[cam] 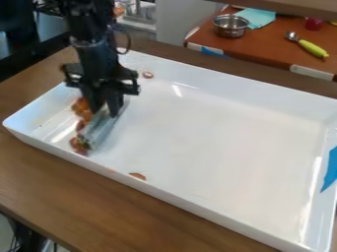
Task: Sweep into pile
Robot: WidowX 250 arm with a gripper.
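The black gripper (106, 111) is hanging low over the left end of the white tray (217, 130) in the camera view, and its fingers (115, 104) are standing close together, gripping a greyish scraper (100, 130) between them. The scraper is slanting down from the fingers toward the near side of the tray, its long blade lying just beside the food bits. Those orange-brown bits (81, 109) are forming a ragged line to the left of the fingers, running from beside them down to the scraper's near end, where a darker clump (79, 146) is sitting. A small loose piece (148, 75) is lying behind the fingers and to their right, near the tray's far wall. Another flat piece (137, 175) is resting on the camera side of the fingers, by the near wall. The tray is stretching well to the right of the fingers, with blue tape (330, 170) sticking to its right wall, and the brown wooden worktop (66, 184) is carrying it. Well beyond the fingers, up and to the right, a reddish-brown table (276, 49) is holding a metal pot (230, 27), a teal cloth (258, 17), a spoon with a yellow-green handle (313, 48) and a red cup (314, 23)
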